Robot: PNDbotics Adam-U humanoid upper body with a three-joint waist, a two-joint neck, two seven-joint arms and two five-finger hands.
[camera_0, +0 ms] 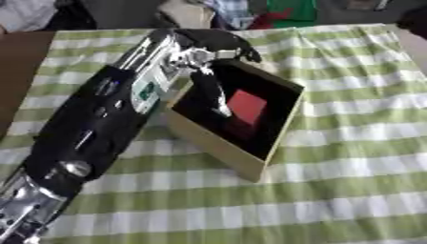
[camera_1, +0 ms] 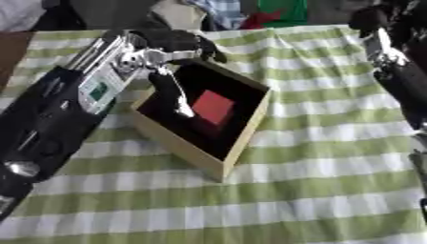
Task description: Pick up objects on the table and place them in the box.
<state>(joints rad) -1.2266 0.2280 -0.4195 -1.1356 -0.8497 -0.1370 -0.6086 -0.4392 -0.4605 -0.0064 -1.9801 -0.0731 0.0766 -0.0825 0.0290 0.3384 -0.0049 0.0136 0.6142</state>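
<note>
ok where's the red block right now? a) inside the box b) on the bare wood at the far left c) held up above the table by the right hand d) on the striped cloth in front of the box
a: the red block lies on the dark floor of the box, with the left hand reaching a finger down into the box beside it.

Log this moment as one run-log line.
left hand: over box, fingers reaching inside | red square block: in black-lined wooden box | right hand: at right edge, away from box | green-and-white checked cloth: under box
</note>
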